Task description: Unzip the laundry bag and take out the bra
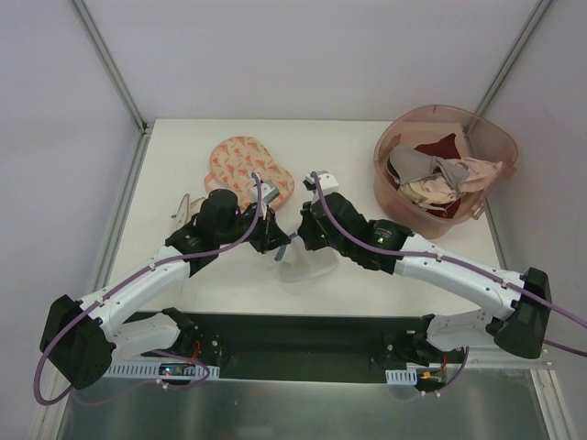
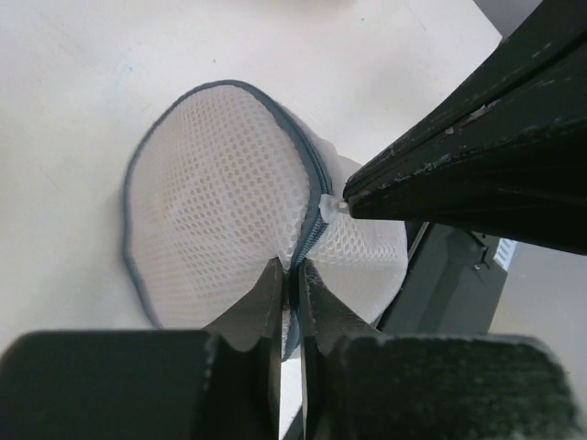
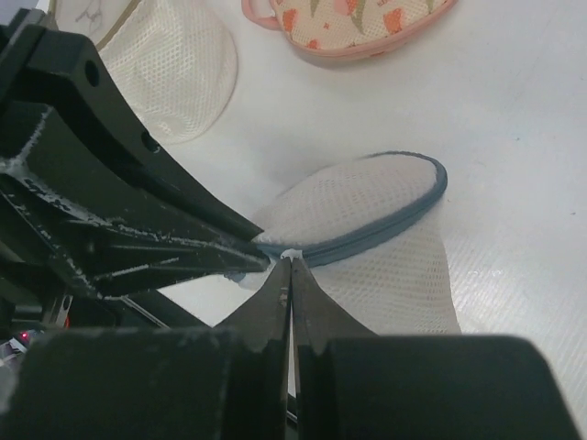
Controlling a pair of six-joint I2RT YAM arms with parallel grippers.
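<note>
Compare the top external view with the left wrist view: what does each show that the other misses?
Only the top external view shows the pink tub with garments in it, and the flat pink pouch. Only the left wrist view shows the zipper pull pinched by the right gripper, and the left gripper shut on the rim of the laundry bag. Both show that bag held up above the white table between the two grippers.
</note>
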